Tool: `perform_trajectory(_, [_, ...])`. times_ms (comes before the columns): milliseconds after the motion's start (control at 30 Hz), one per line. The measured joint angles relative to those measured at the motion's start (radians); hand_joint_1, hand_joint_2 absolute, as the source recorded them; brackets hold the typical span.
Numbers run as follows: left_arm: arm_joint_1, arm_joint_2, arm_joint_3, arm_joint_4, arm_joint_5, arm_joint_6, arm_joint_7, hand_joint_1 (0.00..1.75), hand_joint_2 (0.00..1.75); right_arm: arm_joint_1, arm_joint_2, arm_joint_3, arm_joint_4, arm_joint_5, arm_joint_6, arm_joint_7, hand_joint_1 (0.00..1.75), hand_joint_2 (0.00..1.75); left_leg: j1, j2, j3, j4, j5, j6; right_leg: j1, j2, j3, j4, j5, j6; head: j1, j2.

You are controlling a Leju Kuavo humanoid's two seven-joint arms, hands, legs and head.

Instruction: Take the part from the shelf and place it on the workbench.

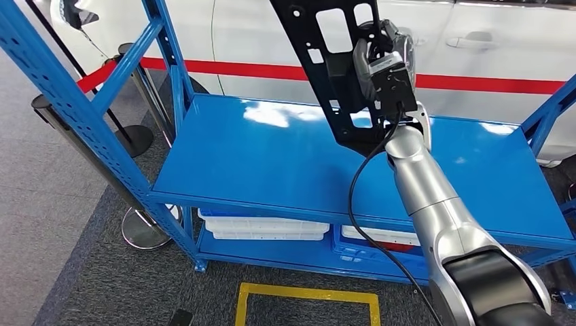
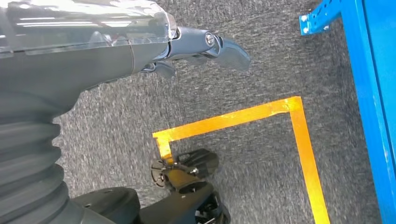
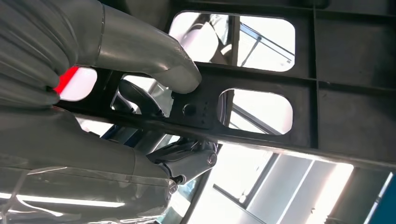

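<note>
Blue shelf (image 1: 285, 156) fronts white car (image 1: 285, 41). Head view: right hand (image 1: 382, 68) grips black part (image 1: 333, 61), lifted above shelf deck. Left wrist view: left hand (image 2: 196, 49) hangs over carpet, fingers loosely apart, holding nothing. Right wrist view: thumb (image 3: 154, 58) clamps part rib. Advice: keep grip firm; clear shelf posts before turning toward workbench.

Flat black part (image 1: 325, 75), a long panel pierced by rounded rectangular openings and small round holes, with raised ribs between the cut-outs. Held up in the air, clear of the blue shelf (image 1: 272, 156), above that shelf's top board toward its back edge and right half. Stands nearly upright, leaning with its upper end toward the left and its narrower lower end tapering down to the right. Gripped at its right edge by the right hand (image 1: 380, 64).
</note>
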State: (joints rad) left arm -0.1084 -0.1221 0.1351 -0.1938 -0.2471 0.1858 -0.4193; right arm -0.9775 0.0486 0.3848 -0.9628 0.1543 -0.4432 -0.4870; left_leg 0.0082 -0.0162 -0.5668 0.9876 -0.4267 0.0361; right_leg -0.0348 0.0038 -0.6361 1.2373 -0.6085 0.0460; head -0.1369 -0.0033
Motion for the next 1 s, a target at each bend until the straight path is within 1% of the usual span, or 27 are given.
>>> perform_trajectory(33, [0.000, 0.000, -0.002, 0.000, -0.002, 0.003, 0.001, 0.00, 1.75, 0.002, 0.000, 0.000, 0.002, -0.002, 0.002, 0.002, 1.75, 1.75, -0.001, -0.001, 0.000, 0.002, -0.001, 0.000, 0.001, 0.000, -0.028, 0.041, 0.002, 0.000, 0.000, 0.000])
perform_trajectory(67, [0.001, 0.000, -0.004, 0.000, -0.003, 0.005, 0.002, 0.00, 1.75, 0.003, 0.000, 0.000, 0.003, -0.004, 0.004, 0.003, 1.75, 1.75, -0.002, -0.002, 0.000, 0.005, -0.003, -0.001, 0.001, 0.000, -0.038, 0.042, 0.025, -0.002, 0.000, 0.000])
perform_trajectory(100, [0.002, 0.000, -0.006, 0.000, -0.004, 0.007, 0.003, 0.00, 1.75, 0.002, 0.000, 0.000, 0.005, -0.005, 0.005, 0.004, 1.75, 1.75, -0.002, -0.003, 0.000, 0.010, -0.007, -0.003, 0.000, 0.000, -0.031, 0.005, 0.066, -0.004, 0.000, 0.000])
perform_trajectory(133, [0.003, 0.000, -0.008, 0.000, -0.004, 0.008, 0.003, 0.00, 1.75, 0.001, 0.000, 0.000, 0.006, -0.006, 0.006, 0.005, 1.75, 1.75, -0.001, -0.005, -0.001, 0.016, -0.011, -0.006, 0.000, -0.001, -0.012, -0.058, 0.111, -0.007, 0.000, 0.000])
perform_trajectory(167, [0.003, 0.000, -0.009, 0.000, -0.004, 0.010, 0.004, 0.00, 1.75, -0.001, 0.001, 0.000, 0.006, -0.008, 0.007, 0.006, 1.75, 1.75, -0.002, -0.007, -0.005, 0.024, -0.016, -0.011, 0.002, 0.000, 0.011, -0.116, 0.143, -0.010, 0.000, 0.000])
perform_trajectory(200, [0.003, 0.000, -0.011, 0.000, -0.005, 0.012, 0.004, 0.00, 1.75, -0.003, 0.002, 0.000, 0.007, -0.009, 0.008, 0.009, 1.75, 1.75, -0.003, -0.007, -0.010, 0.030, -0.018, -0.016, 0.005, 0.001, 0.026, -0.160, 0.162, -0.013, 0.000, 0.000])
perform_trajectory(233, [0.003, 0.000, -0.012, 0.000, -0.006, 0.016, 0.005, 0.00, 1.75, -0.005, 0.005, 0.000, 0.009, -0.010, 0.009, 0.011, 1.75, 1.75, -0.005, -0.008, -0.015, 0.035, -0.019, -0.021, 0.008, 0.001, 0.033, -0.184, 0.166, -0.015, 0.000, 0.000])
perform_trajectory(267, [0.003, 0.000, -0.014, 0.000, -0.008, 0.019, 0.007, 0.00, 1.75, -0.006, 0.007, 0.001, 0.011, -0.011, 0.010, 0.012, 1.75, 1.75, -0.006, -0.008, -0.021, 0.038, -0.018, -0.027, 0.011, 0.002, 0.033, -0.188, 0.161, -0.019, 0.000, 0.000])
perform_trajectory(333, [0.004, 0.000, -0.016, 0.000, -0.012, 0.026, 0.010, 0.00, 1.75, -0.008, 0.011, 0.001, 0.014, -0.012, 0.010, 0.012, 1.75, 1.75, -0.005, -0.007, -0.029, 0.042, -0.018, -0.038, 0.008, 0.000, 0.026, -0.199, 0.163, -0.031, 0.000, 0.000])
perform_trajectory(367, [0.005, 0.000, -0.017, 0.000, -0.015, 0.029, 0.012, 0.00, 1.75, -0.009, 0.012, 0.001, 0.016, -0.012, 0.009, 0.011, 1.75, 1.75, -0.004, -0.005, -0.036, 0.052, -0.030, -0.044, 0.006, -0.001, 0.023, -0.203, 0.166, -0.039, 0.000, 0.000])
perform_trajectory(400, [0.005, 0.000, -0.018, 0.000, -0.018, 0.030, 0.013, 0.00, 1.75, -0.009, 0.013, 0.001, 0.017, -0.013, 0.007, 0.008, 1.75, 1.75, -0.003, -0.001, -0.048, 0.080, -0.053, -0.050, 0.004, -0.003, 0.020, -0.206, 0.171, -0.046, 0.000, 0.000])
perform_trajectory(433, [0.005, 0.001, -0.018, 0.000, -0.020, 0.032, 0.014, 0.00, 1.75, -0.008, 0.014, 0.001, 0.018, -0.013, 0.005, 0.004, 1.75, 1.75, -0.001, 0.002, -0.067, 0.129, -0.088, -0.055, 0.004, -0.005, 0.017, -0.208, 0.175, -0.052, 0.000, 0.000])
perform_trajectory(500, [0.005, 0.001, -0.020, 0.000, -0.024, 0.033, 0.015, 0.00, 1.75, -0.003, 0.014, 0.000, 0.022, -0.014, 0.002, -0.003, 1.75, 1.75, 0.003, 0.007, -0.113, 0.258, -0.156, -0.064, 0.007, -0.007, 0.009, -0.208, 0.182, -0.058, 0.000, 0.000])
perform_trajectory(533, [0.005, 0.001, -0.022, 0.000, -0.025, 0.034, 0.016, 0.00, 1.75, 0.000, 0.014, 0.000, 0.024, -0.015, 0.001, -0.005, 1.75, 1.75, 0.004, 0.008, -0.126, 0.305, -0.172, -0.067, 0.008, -0.008, 0.005, -0.207, 0.185, -0.058, 0.000, 0.000])
perform_trajectory(567, [0.005, 0.002, -0.023, 0.000, -0.026, 0.034, 0.018, 0.00, 1.75, 0.003, 0.014, 0.000, 0.026, -0.016, 0.000, -0.006, 1.75, 1.75, 0.005, 0.008, -0.124, 0.316, -0.168, -0.068, 0.009, -0.008, 0.000, -0.206, 0.188, -0.058, 0.000, 0.000])
perform_trajectory(600, [0.005, 0.002, -0.025, 0.000, -0.027, 0.035, 0.020, 0.00, 1.75, 0.006, 0.014, 0.000, 0.027, -0.017, 0.000, -0.007, 1.75, 1.75, 0.005, 0.008, -0.103, 0.289, -0.147, -0.068, 0.009, -0.008, -0.004, -0.204, 0.191, -0.056, 0.000, 0.000])
perform_trajectory(633, [0.004, 0.002, -0.027, 0.000, -0.028, 0.036, 0.021, 0.00, 1.75, 0.007, 0.014, 0.000, 0.028, -0.019, 0.000, -0.007, 1.75, 1.75, 0.005, 0.009, -0.067, 0.230, -0.116, -0.067, 0.009, -0.008, -0.008, -0.202, 0.194, -0.054, 0.000, 0.000])
perform_trajectory(667, [0.003, 0.003, -0.028, 0.000, -0.029, 0.036, 0.023, 0.00, 1.75, 0.007, 0.014, 0.000, 0.028, -0.020, 0.000, -0.008, 1.75, 1.75, 0.005, 0.009, -0.026, 0.159, -0.093, -0.064, 0.009, -0.008, -0.012, -0.199, 0.196, -0.051, 0.000, 0.000])
perform_trajectory(700, [0.001, 0.004, -0.030, 0.000, -0.030, 0.037, 0.024, 0.00, 1.75, 0.006, 0.014, 0.000, 0.028, -0.021, 0.001, -0.007, 1.75, 1.75, 0.003, 0.009, 0.009, 0.097, -0.078, -0.060, 0.010, -0.008, -0.016, -0.198, 0.200, -0.047, 0.000, 0.000])
perform_trajectory(733, [0.000, 0.004, -0.032, 0.000, -0.032, 0.038, 0.026, 0.00, 1.75, 0.004, 0.014, -0.001, 0.028, -0.022, 0.001, -0.007, 1.75, 1.75, 0.000, 0.008, 0.029, 0.057, -0.071, -0.054, 0.011, -0.008, -0.019, -0.197, 0.204, -0.041, 0.000, 0.000])
perform_trajectory(767, [-0.001, 0.005, -0.033, 0.000, -0.034, 0.040, 0.028, 0.00, 1.75, 0.003, 0.014, -0.001, 0.028, -0.022, 0.000, -0.006, 1.75, 1.75, -0.003, 0.007, 0.036, 0.040, -0.072, -0.048, 0.011, -0.008, -0.021, -0.198, 0.210, -0.034, 0.000, 0.000])
perform_trajectory(800, [-0.001, 0.005, -0.035, 0.000, -0.035, 0.042, 0.029, 0.00, 1.75, 0.003, 0.014, -0.002, 0.028, -0.021, 0.000, -0.004, 1.75, 1.75, -0.006, 0.006, 0.035, 0.037, -0.068, -0.042, 0.011, -0.008, -0.023, -0.200, 0.217, -0.026, 0.000, 0.000])
perform_trajectory(833, [-0.001, 0.005, -0.036, 0.000, -0.036, 0.045, 0.030, 0.00, 1.75, 0.003, 0.014, -0.002, 0.028, -0.019, 0.000, -0.001, 1.75, 1.75, -0.003, 0.006, 0.031, 0.034, -0.061, -0.034, 0.011, -0.008, -0.025, -0.202, 0.221, -0.019, 0.000, 0.000])
perform_trajectory(867, [-0.001, 0.005, -0.037, 0.000, -0.037, 0.048, 0.030, 0.00, 1.75, 0.003, 0.014, -0.004, 0.028, -0.017, 0.000, 0.001, 1.75, 1.75, -0.001, 0.007, 0.027, 0.029, -0.051, -0.026, 0.011, -0.008, -0.030, -0.198, 0.215, -0.014, 0.000, 0.000])
perform_trajectory(900, [-0.001, 0.005, -0.039, 0.000, -0.037, 0.051, 0.029, 0.00, 1.75, 0.003, 0.014, -0.006, 0.029, -0.014, 0.000, 0.002, 1.75, 1.75, 0.001, 0.009, 0.022, 0.024, -0.042, -0.018, 0.012, -0.007, -0.037, -0.186, 0.198, -0.011, 0.000, 0.000])
perform_trajectory(933, [-0.002, 0.005, -0.039, 0.000, -0.038, 0.054, 0.028, 0.00, 1.75, 0.004, 0.014, -0.008, 0.029, -0.012, -0.001, 0.002, 1.75, 1.75, 0.002, 0.011, 0.014, 0.019, -0.031, -0.010, 0.013, -0.006, -0.053, -0.146, 0.161, -0.009, 0.000, 0.000])
perform_trajectory(1000, [-0.002, 0.005, -0.041, 0.000, -0.039, 0.060, 0.027, 0.00, 1.75, 0.009, 0.014, -0.010, 0.029, -0.009, -0.002, 0.000, 1.75, 1.75, -0.003, 0.013, -0.008, 0.023, -0.016, -0.001, 0.013, -0.005, -0.090, -0.025, 0.077, -0.008, 0.000, 0.000])
